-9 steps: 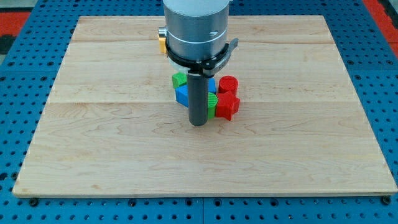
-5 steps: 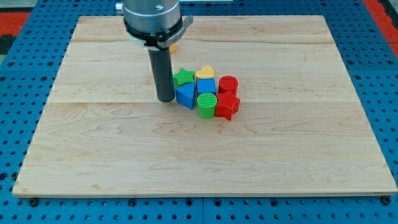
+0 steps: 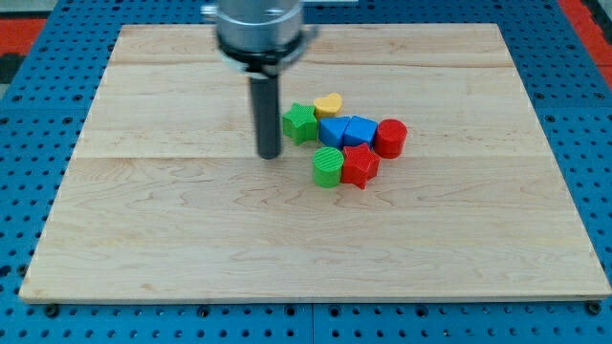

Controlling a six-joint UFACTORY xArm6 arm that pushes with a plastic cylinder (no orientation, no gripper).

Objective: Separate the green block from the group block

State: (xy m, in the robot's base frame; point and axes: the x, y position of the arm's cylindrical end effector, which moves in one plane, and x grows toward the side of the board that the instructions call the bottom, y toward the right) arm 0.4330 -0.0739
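My tip [image 3: 270, 154] rests on the wooden board [image 3: 143, 210], just left of the cluster of blocks. A green star block [image 3: 300, 122] is nearest, a little up and right of the tip, with a small gap. A yellow heart block [image 3: 329, 104] sits above the cluster. Two blue blocks [image 3: 346, 131] lie side by side in the middle. A red cylinder [image 3: 390, 138] is at the right end. A green cylinder [image 3: 328, 167] and a red star-like block [image 3: 360, 165] sit at the bottom of the cluster, touching each other.
The board lies on a blue pegboard surface [image 3: 38, 96]. The arm's grey body [image 3: 258, 24] hangs over the top of the board and hides what lies behind it.
The tip moved left of the cluster, then slightly right. The whole cluster has shifted right and spread out; the green cylinder now sits lower left, apart from the blue blocks.
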